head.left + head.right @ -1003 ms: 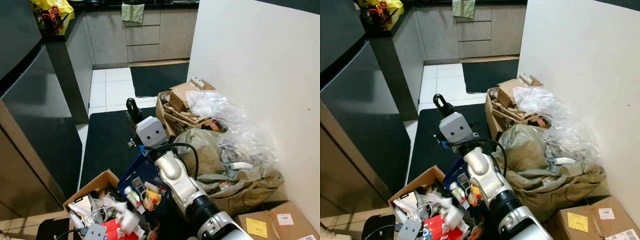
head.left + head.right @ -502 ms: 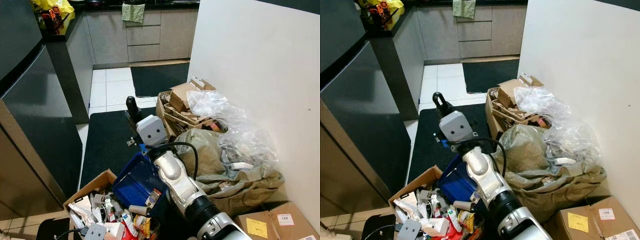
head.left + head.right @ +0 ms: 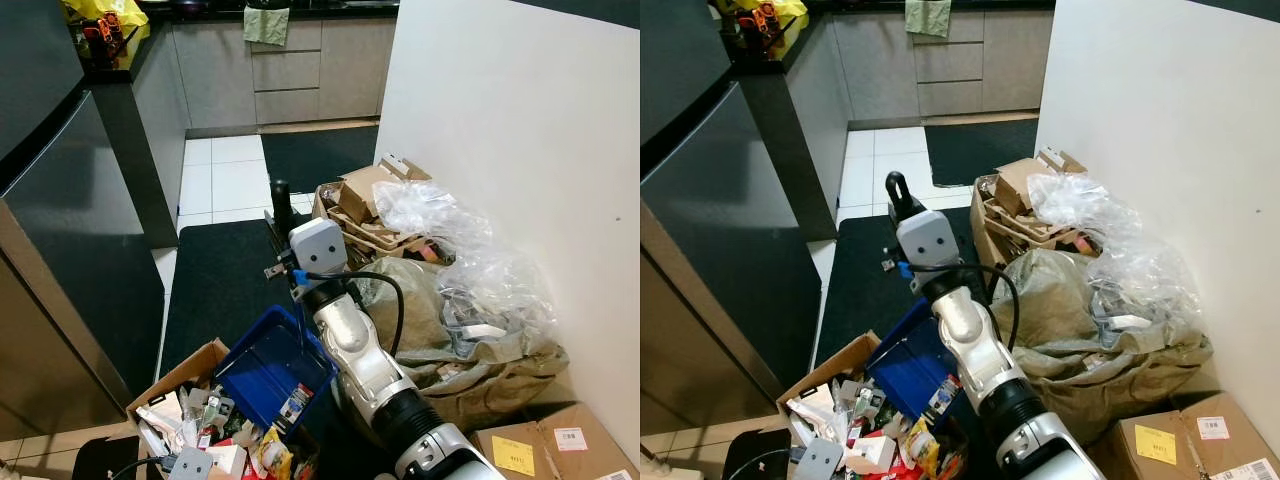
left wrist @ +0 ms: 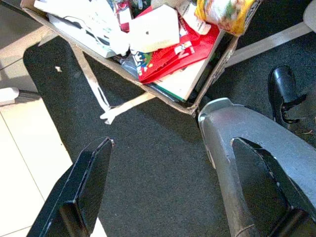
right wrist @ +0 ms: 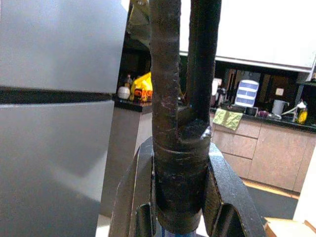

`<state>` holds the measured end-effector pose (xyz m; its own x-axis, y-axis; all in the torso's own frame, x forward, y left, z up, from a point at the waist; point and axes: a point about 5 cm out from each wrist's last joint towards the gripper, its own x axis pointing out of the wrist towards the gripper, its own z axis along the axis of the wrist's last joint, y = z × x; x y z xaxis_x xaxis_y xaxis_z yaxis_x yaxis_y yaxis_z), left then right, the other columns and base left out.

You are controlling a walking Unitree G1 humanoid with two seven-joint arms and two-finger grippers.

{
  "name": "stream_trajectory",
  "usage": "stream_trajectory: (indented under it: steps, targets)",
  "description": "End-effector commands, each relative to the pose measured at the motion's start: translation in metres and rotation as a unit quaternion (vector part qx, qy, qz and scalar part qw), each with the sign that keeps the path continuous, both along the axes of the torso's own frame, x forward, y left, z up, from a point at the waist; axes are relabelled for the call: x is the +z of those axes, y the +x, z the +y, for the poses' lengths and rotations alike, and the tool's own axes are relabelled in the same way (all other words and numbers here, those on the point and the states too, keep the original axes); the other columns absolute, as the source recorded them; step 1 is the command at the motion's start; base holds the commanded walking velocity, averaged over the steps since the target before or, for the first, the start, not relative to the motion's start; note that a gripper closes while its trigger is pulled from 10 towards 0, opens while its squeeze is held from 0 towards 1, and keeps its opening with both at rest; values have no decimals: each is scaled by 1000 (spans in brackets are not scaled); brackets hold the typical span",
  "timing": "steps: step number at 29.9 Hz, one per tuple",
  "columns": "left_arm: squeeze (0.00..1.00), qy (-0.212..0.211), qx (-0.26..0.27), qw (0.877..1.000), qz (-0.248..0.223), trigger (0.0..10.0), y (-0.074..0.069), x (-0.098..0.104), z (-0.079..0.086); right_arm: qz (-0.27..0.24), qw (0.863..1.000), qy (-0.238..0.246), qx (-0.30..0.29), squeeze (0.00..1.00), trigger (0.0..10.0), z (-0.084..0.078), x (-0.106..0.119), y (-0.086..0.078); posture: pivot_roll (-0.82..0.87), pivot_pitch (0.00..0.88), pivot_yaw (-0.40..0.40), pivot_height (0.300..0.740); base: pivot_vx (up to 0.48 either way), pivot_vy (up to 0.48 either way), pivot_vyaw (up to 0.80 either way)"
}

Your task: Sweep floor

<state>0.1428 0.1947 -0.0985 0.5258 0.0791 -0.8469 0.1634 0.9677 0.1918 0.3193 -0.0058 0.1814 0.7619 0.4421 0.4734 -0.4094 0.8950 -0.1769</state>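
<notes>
— Where's the blue dustpan (image 3: 268, 362)?
— Lower centre of the head views, tipped over the open cardboard box (image 3: 176, 377) of rubbish on the black mat (image 3: 215, 280).

— And the right gripper (image 5: 180, 136)?
— Its fingers are pinched on the dustpan's black handle (image 5: 178, 74), mid-frame, pointing toward the kitchen cabinets (image 3: 285, 70).

— The left gripper (image 4: 163, 197)?
— Low over the mat beside the box, fingers spread wide, holding nothing.

A blue dustpan (image 3: 268, 362), black mat (image 3: 215, 280), white floor tiles (image 3: 222, 175), brown cardboard box (image 3: 185, 372), and grey cabinets (image 3: 285, 70).
</notes>
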Motion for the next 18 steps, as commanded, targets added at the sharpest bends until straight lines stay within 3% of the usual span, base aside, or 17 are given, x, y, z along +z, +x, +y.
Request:
stream_trajectory:
  steps: [1, 6, 10, 18]
  targets:
    - [0, 7, -9, 1000, 10, 10000, -4, -1, 2, -24, 995, 88, 43, 0, 10000, 38, 35, -14, 15, 0, -23, 740, 0, 0, 0]
    - [0, 8, -9, 1000, 9, 10000, -3, -1, 2, -34, 995, 87, 45, 0, 10000, 38, 40, -13, 14, 0, -22, 740, 0, 0, 0]
    - [0, 8, -11, 1000, 9, 10000, -2, -1, 2, -66, 993, 19, 96, 0, 10000, 56, 23, -34, 14, 0, -20, 740, 0, 0, 0]
    - [0, 9, -14, 1000, 8, 10000, -2, -1, 2, -87, 991, 2, 98, 0, 10000, 56, 25, -34, 25, 0, -28, 740, 0, 0, 0]
